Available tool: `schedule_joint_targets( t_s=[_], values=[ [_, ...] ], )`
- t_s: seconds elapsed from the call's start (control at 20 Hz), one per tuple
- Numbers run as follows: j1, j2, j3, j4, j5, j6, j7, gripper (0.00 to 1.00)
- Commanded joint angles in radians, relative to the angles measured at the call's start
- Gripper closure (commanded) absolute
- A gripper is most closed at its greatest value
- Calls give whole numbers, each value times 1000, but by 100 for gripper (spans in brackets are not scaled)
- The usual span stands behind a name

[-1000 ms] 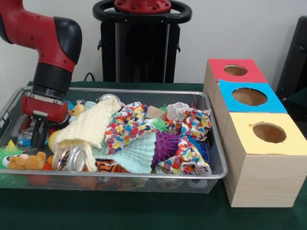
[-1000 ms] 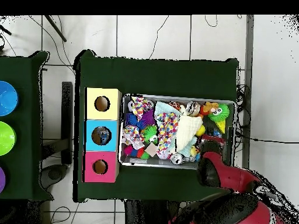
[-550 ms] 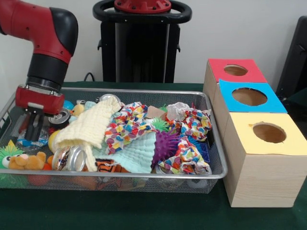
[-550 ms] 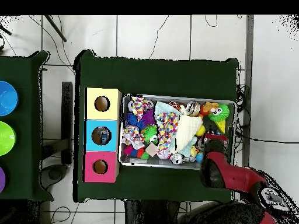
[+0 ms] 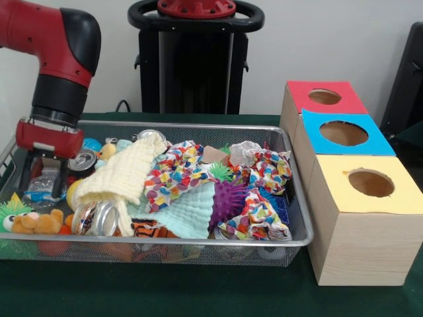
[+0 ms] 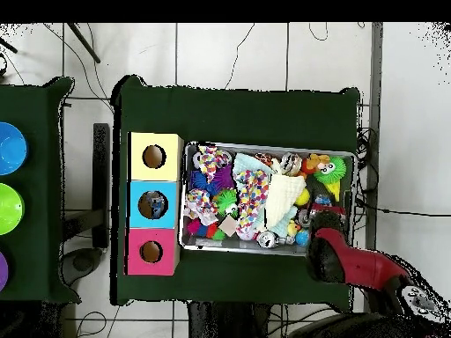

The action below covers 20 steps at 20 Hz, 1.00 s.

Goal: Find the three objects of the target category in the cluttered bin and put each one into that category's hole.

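Green worktop [image 5: 198,290]: one mesh bin [image 5: 198,242] packed rim to rim, three boxes [image 5: 360,218] just beside it, one hole each. I see several cans [image 5: 96,218]. Tool [image 5: 41,183] spread over the bin's corner, holding nothing; little free room inside.

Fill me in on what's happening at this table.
A red robot arm has its tool down at one end of a wire bin stuffed with cloths, cans and toys. The tool looks open, straddling a crumpled clear wrapper beside a can; nothing is lifted. Next to the bin stand three boxes with holes, red, blue and yellow. No hole visibly holds anything in the front view.
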Motion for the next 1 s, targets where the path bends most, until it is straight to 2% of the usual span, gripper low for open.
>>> schedule_joint_targets(
  t_s=[0.05, 0.25, 0.35, 0.5, 0.7, 1.0],
  values=[
    [-66, 37, 190, 21, 45, 409, 72, 0],
    [-82, 52, 201, 13, 79, 537, 39, 0],
    [-78, 81, 182, 4, 76, 533, 47, 0],
    [-79, 69, 179, 13, 98, 593, 39, 0],
    [-58, 32, 161, 45, 115, 606, 51, 0],
    [-59, 28, 166, 51, 117, 591, 52, 0]
  ],
)
